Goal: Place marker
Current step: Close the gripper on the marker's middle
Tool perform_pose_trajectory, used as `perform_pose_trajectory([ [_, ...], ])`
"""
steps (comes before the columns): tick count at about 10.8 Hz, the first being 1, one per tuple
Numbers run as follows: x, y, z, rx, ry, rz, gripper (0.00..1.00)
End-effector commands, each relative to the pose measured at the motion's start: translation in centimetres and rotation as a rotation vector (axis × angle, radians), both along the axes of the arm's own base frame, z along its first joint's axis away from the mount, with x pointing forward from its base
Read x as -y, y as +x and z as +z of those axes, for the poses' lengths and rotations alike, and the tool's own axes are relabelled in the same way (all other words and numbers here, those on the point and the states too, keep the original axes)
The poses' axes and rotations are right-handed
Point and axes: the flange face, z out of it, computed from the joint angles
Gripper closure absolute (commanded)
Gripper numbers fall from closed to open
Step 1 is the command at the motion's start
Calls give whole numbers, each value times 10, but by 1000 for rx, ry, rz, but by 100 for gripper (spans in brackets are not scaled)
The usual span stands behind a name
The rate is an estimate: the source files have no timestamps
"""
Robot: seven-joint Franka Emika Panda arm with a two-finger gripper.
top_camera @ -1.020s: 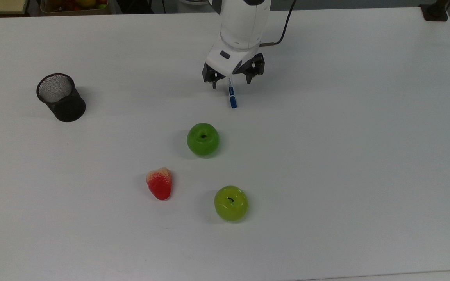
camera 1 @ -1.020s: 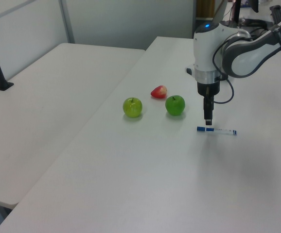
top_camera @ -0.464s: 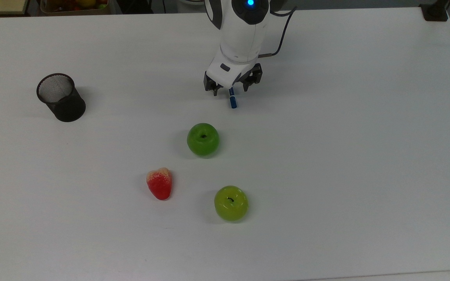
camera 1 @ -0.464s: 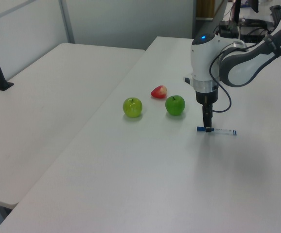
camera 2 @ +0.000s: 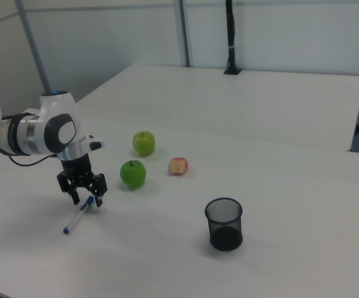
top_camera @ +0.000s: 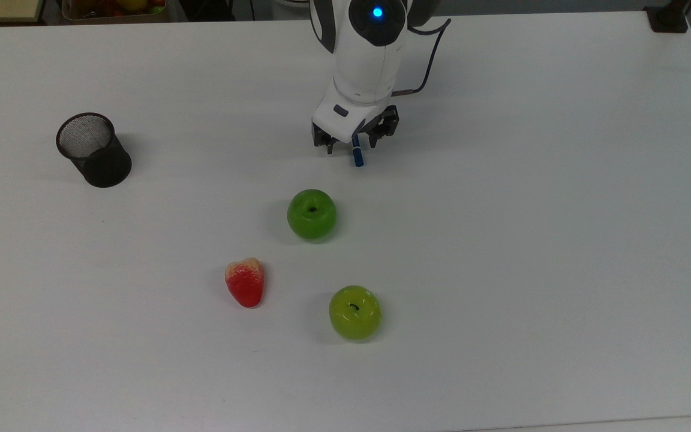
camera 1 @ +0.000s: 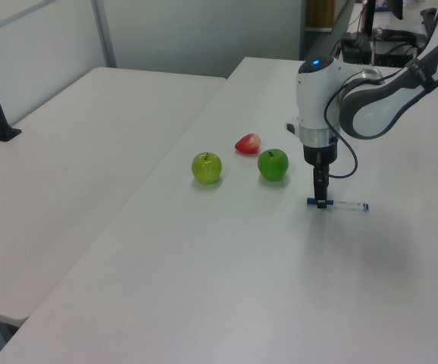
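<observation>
Top view: gripper [top_camera: 353, 144] spread, straddling marker [top_camera: 357, 155] flat on tabletop [top_camera: 561, 240] near far edge. Step: reaching for grasp. Next: pinch barrel, lift, likely carry toward mesh cup [top_camera: 92, 149] near left edge.

No readable text, label or number anywhere.

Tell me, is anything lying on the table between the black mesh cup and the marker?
No. In the top view, the stretch of white table between the black mesh cup and the marker is bare; the apples and strawberry sit nearer the camera.
</observation>
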Motion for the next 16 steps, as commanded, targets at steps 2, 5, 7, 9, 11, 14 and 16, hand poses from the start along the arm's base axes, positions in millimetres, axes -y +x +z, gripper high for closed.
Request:
perform_pose_trajectory([
  [2, -1, 2, -1, 39, 0, -25, 52],
  [5, -1, 2, -2, 38, -1, -24, 65],
  [7, -1, 2, -2, 38, -1, -24, 83],
  [9, -1, 3, -1, 40, -1, -26, 89],
  [11, -1, 3, -1, 38, -2, -26, 94],
  [14, -1, 3, 2, 37, -3, -28, 94],
  [16, 0, 5, 13, 30, -11, -33, 94],
])
